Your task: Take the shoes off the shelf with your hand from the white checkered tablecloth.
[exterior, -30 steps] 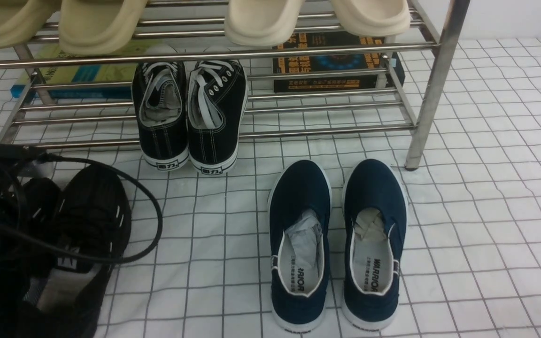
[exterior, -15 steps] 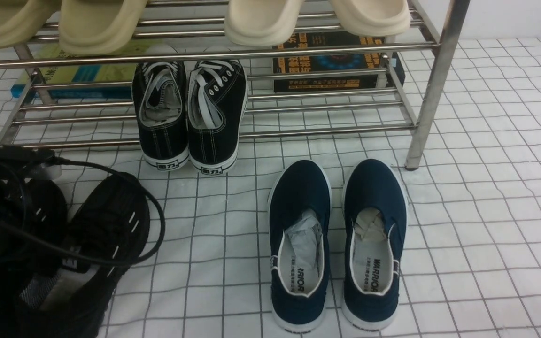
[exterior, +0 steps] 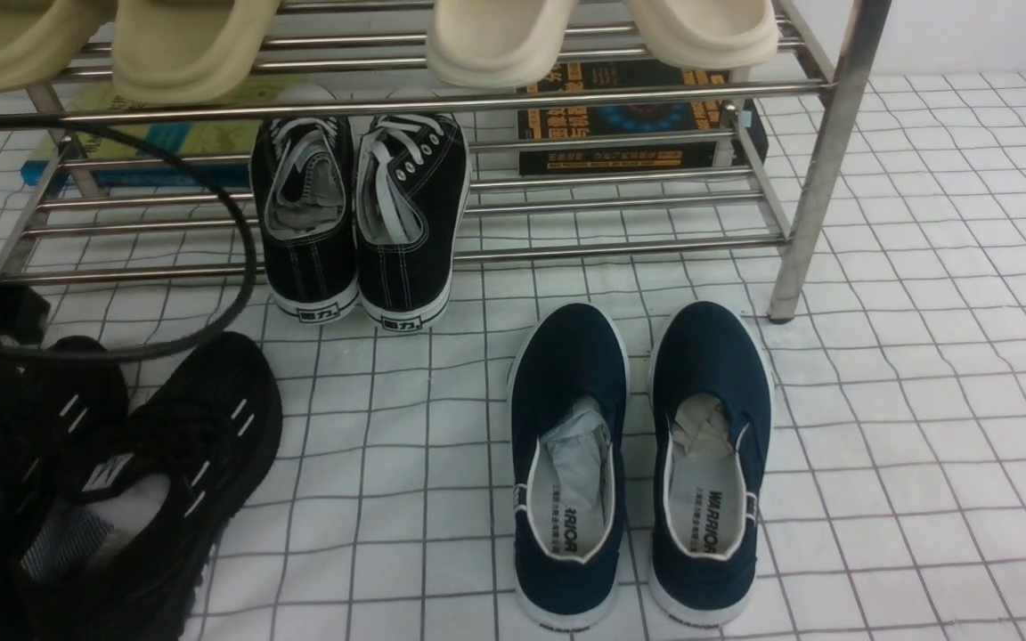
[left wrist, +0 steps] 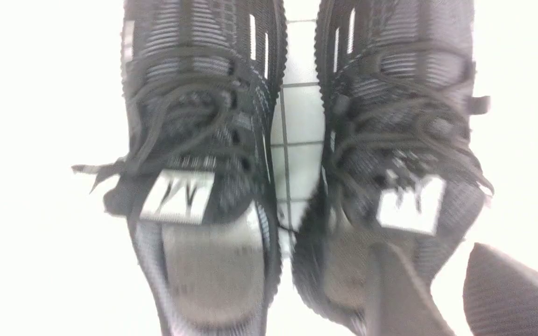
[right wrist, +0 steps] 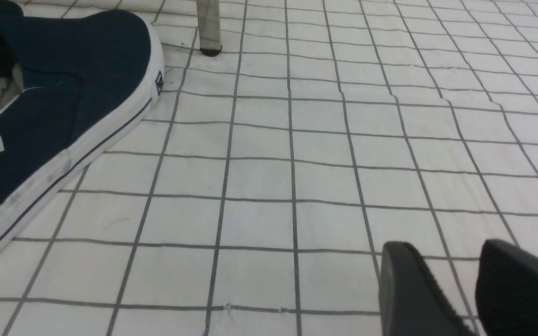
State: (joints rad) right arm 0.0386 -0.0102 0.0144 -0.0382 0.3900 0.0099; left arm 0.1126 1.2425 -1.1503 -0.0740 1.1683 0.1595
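From the front, the shoes (exterior: 121, 472) sit on the cloth (exterior: 923, 401), off the shelf (exterior: 825, 160). Left wrist: the left hand (left wrist: 430, 261) hangs above them, jaws apart and empty (they look soft and light; I'd pinch a heel collar). Right wrist: the right hand (right wrist: 437, 266) is likewise spread.

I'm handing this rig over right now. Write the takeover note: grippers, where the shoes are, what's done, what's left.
Left gripper: open, empty, above the shoes.
Right gripper: open, empty, over the tablecloth beside the navy slip-ons.
Shoes: both upright, side by side on the tablecloth, in front of the shelf near its left end.
Done: the pair is off the shelf.
Left: probably only backing the left arm clear; mind its cable by the rails.
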